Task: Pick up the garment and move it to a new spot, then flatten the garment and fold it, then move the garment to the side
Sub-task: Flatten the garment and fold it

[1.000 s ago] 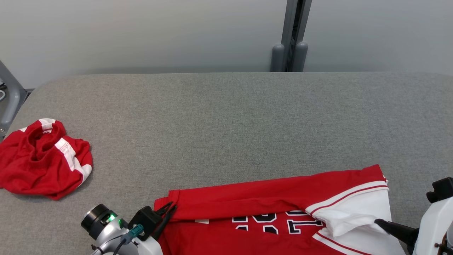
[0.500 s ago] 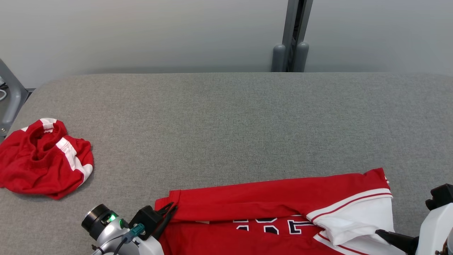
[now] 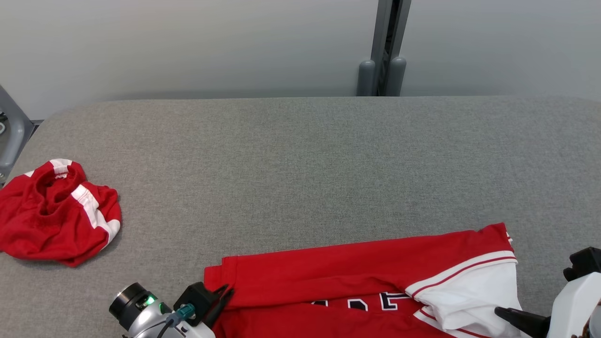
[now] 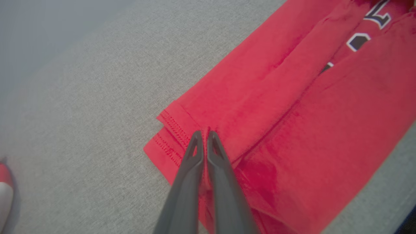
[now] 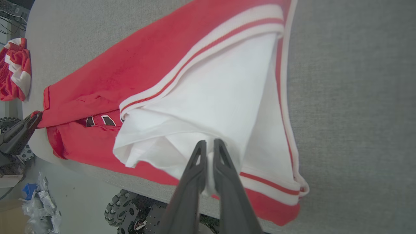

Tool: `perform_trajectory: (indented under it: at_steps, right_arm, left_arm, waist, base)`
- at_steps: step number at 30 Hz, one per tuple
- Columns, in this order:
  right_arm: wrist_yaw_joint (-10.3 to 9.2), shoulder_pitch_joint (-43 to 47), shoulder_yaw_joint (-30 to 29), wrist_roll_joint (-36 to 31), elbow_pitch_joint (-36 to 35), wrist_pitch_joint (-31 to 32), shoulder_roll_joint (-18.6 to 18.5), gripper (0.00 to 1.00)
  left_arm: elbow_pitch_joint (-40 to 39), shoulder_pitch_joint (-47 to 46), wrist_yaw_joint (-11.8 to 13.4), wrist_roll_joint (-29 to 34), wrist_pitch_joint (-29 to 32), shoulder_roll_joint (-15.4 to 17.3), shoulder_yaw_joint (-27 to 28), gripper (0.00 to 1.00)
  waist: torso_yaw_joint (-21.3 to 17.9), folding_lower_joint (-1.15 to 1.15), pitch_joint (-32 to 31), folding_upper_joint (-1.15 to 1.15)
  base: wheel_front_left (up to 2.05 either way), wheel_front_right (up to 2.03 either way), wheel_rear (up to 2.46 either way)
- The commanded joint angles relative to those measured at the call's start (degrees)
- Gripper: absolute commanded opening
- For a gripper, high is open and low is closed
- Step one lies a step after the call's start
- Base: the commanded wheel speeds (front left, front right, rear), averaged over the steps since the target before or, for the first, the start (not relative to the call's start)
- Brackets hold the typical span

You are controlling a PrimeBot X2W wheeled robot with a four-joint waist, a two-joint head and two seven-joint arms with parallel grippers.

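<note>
The left claw [image 4: 203, 134] is clamped on the jersey [image 3: 357, 267]. Its two dark fingers are pressed together with a pinch of red cloth between them, just behind the stitched hem [image 4: 169, 130] at the jersey's left end. From this claw the jersey runs off to its right along the near side of the table [image 3: 300, 155]. It forms a long red band folded over the chest, and parts of the dark, white-edged letters [image 3: 375, 303] show just below the fold. The right claw [image 5: 208, 143] is clamped too, fingers together on the white cloth [image 5: 211, 97] at the jersey's other end. That white panel, with its red and white trim [image 5: 201, 61], fans out ahead of the right claw's fingertips. The red body stretches away to that claw's left, as far as the left claw's dark tip at the far corner. The jersey lies spread between the two claws, each holding one end. A crumpled red bundle [image 3: 56, 216] with white stripes sits on the table well apart from the left claw, farther left and beyond it. A grey post [image 3: 385, 47] stands past the table's far edge, well beyond both claws.
</note>
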Motion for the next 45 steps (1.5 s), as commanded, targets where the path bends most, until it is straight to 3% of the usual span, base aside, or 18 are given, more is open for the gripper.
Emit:
perform_trajectory:
  at_steps: [1, 2, 3, 10, 17, 22, 27, 30, 36, 45]
  right_arm:
    - [0.03, -0.1, -0.7, -0.9, 0.0, 0.9, 0.7, 1.0]
    - [0.03, -0.1, -1.0, -1.3, -0.2, 1.4, 1.1, 1.0]
    - [0.03, -0.1, -1.3, -1.7, -0.5, 1.7, 1.5, 1.0]
    - [0.03, -0.5, -4.6, -3.7, -2.5, 1.6, 3.8, 1.0]
    - [0.03, -2.0, -5.0, -5.7, -5.7, -7.1, 4.2, 1.0]
    - [0.03, -2.0, -1.4, -7.7, -6.4, -19.5, 2.1, 1.0]
    - [0.02, -2.5, 3.2, -12.3, -4.8, -37.3, -1.4, 1.0]
    - [0.03, -2.3, 5.2, -14.4, -2.5, -47.9, -1.6, 1.0]
    - [0.02, -2.0, 8.8, -17.5, 5.0, -62.8, -0.8, 1.0]
    - [0.03, -2.9, 11.8, -13.9, 16.4, -66.9, 1.7, 1.0]
  left_arm:
    - [0.1, 0.3, 0.5, -0.2, 0.2, 0.4, 0.2, 0.52]
    - [0.1, 0.3, 0.9, -0.1, 0.2, 0.5, 0.3, 0.93]
    - [0.1, 0.4, 1.3, -0.2, 0.1, 0.5, 0.5, 1.0]
    - [-1.4, -0.7, 3.8, -0.8, -2.0, 0.5, 2.4, 1.0]
    - [-4.9, 0.3, 7.5, -3.2, -5.9, -0.2, 6.4, 1.0]
    - [-6.3, 1.0, 9.6, -5.2, -9.8, -1.5, 9.6, 1.0]
    - [-11.1, 1.8, 10.8, -4.5, -12.1, -3.9, 14.4, 1.0]
    - [-15.8, 4.7, 11.6, -2.6, -12.2, -6.2, 19.5, 1.0]
    - [-21.6, 10.6, 8.9, 2.8, -12.2, -11.5, 27.4, 1.0]
    - [-20.1, 15.3, 2.7, 9.5, -12.2, -17.2, 33.0, 1.0]
  waist:
    - [-0.1, 0.0, 0.0, 0.0]
    - [-0.1, 0.0, -0.1, 0.0]
    - [-0.1, 0.0, -0.1, 0.0]
    - [-0.2, 0.0, -0.6, 0.0]
    - [-0.3, 0.0, -1.1, 0.0]
    - [-0.4, 0.0, -1.2, 0.0]
    - [-0.6, 0.0, -1.0, 0.0]
    - [-0.9, 0.0, -0.9, 0.0]
    - [-1.9, 0.0, -0.5, 0.0]
    - [-2.0, 0.0, 0.6, 0.0]
  base:
    - [0.0, 0.0, 0.0]
    - [0.0, 0.0, 0.0]
    - [0.0, 0.0, 0.0]
    - [0.0, 0.0, 0.0]
    - [0.0, 0.0, 0.0]
    - [0.0, 0.0, 0.0]
    - [0.0, 0.0, 0.0]
    - [0.0, 0.0, 0.0]
    - [0.0, 0.0, 0.0]
    - [0.0, 0.0, 0.0]
